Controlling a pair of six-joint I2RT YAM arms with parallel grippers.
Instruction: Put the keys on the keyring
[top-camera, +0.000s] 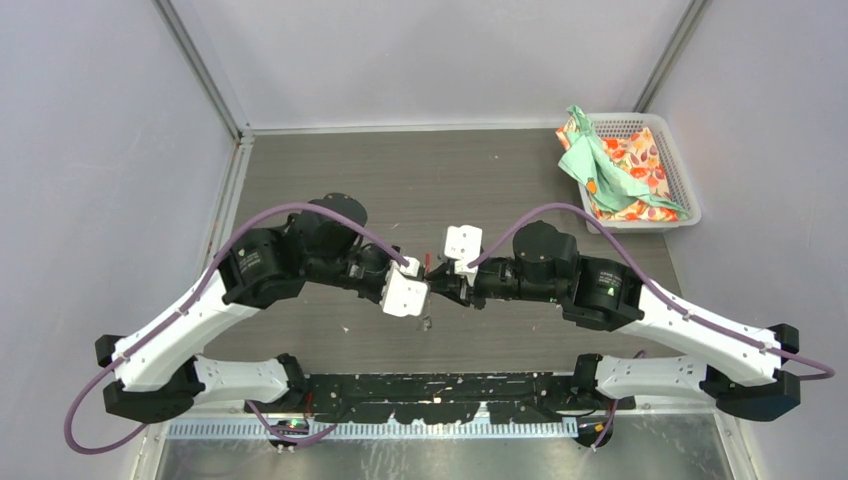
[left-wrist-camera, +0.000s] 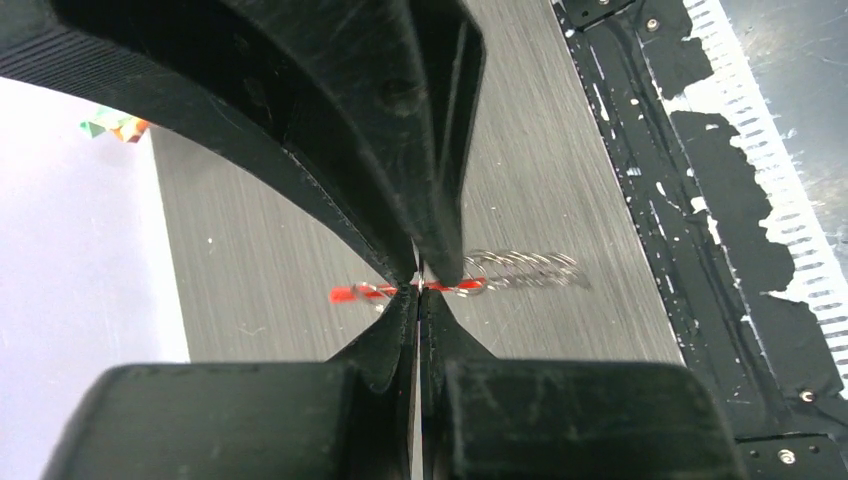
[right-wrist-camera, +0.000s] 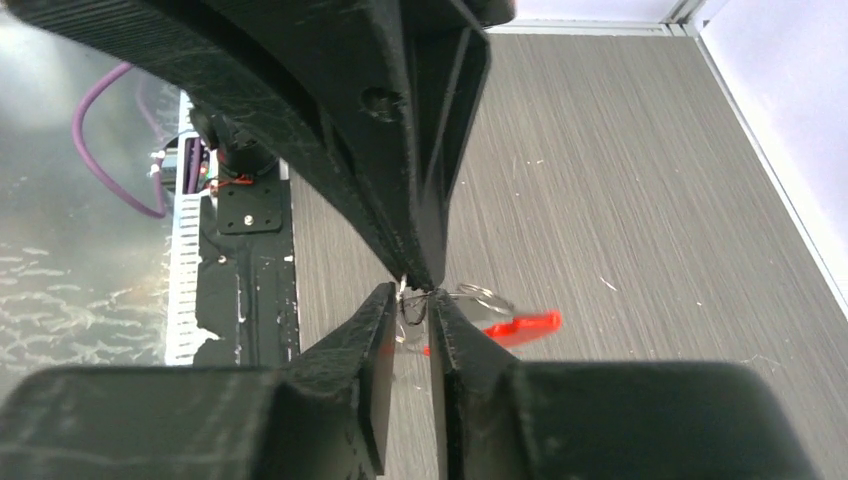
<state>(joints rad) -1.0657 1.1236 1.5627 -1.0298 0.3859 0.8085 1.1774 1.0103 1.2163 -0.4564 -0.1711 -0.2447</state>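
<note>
The keyring hangs above the table between both grippers at the centre. In the left wrist view its red tab (left-wrist-camera: 345, 294) sticks out left of my left gripper (left-wrist-camera: 418, 290) and its grey coiled loop (left-wrist-camera: 525, 268) right; those jaws are shut on it. In the right wrist view my right gripper (right-wrist-camera: 414, 305) has a narrow gap between its fingers, and a thin wire loop of the keyring (right-wrist-camera: 480, 297) lies across that gap at the tips, with the red tab (right-wrist-camera: 520, 325) beyond. The keys cannot be made out. In the top view the end of the keyring's coil shows below the grippers.
A white mesh basket (top-camera: 684, 180) holding patterned cloths (top-camera: 600, 165) stands at the back right. The black base plate (top-camera: 430, 395) runs along the near edge. White walls close the table in on the left, right and back.
</note>
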